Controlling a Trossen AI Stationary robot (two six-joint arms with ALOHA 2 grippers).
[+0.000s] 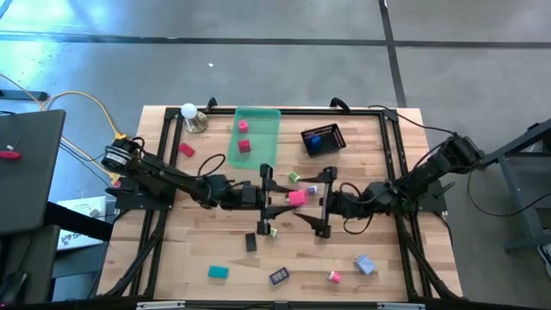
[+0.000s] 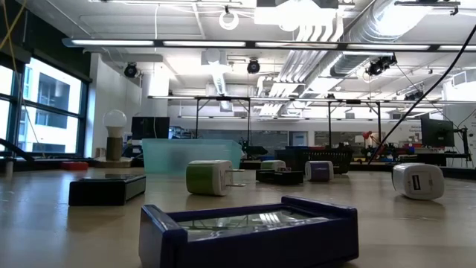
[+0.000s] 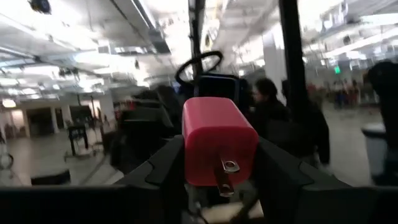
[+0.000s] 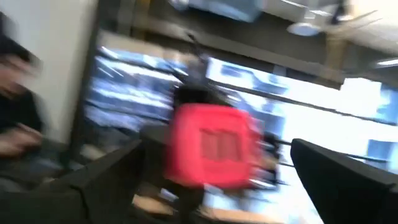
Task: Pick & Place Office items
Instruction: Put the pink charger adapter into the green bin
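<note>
**Pink charger block caught between two grippers at mid-table**

Closest to the table-level camera lies a dark blue, shallow box [image 2: 249, 232] with a glossy top; no writing can be read on it, nor on anything else on the table.

At the middle of the table the left gripper [image 1: 274, 199] has its fingers pressed against the sides of a pink-red charger block [image 3: 219, 148], clamped partway closed, the block's metal prongs pointing back toward the wrist. From the other side the right gripper [image 1: 320, 203] faces the same block with its fingers [image 4: 348, 180] spread wide, standing clear of it on both sides. From above, the block shows as a pink piece [image 1: 297, 197] in the gap between the two grippers, off the wood.

Just beside the grippers, on the far side, sits a small green-and-white piece [image 1: 294, 177] and a pale one [image 1: 311, 189]. Just below the left gripper is another green-and-white piece [image 1: 273, 231] and a black block [image 1: 250, 243].

Farther out, beyond the left gripper, the translucent green tray [image 1: 269, 122] holds two red-pink pieces [image 1: 244, 126]. Beyond the right gripper, the black mesh basket [image 1: 335, 131] holds a blue piece [image 1: 316, 139]. A red piece [image 1: 186, 150] lies well off behind the left arm, near a lamp bulb on a stand [image 1: 189, 112].

Near the front edge lie a teal block [image 1: 218, 272], a pink piece [image 1: 334, 276] and a lavender block [image 1: 364, 263].

A blurred person [image 3: 264, 102] shows in the room beyond.
</note>
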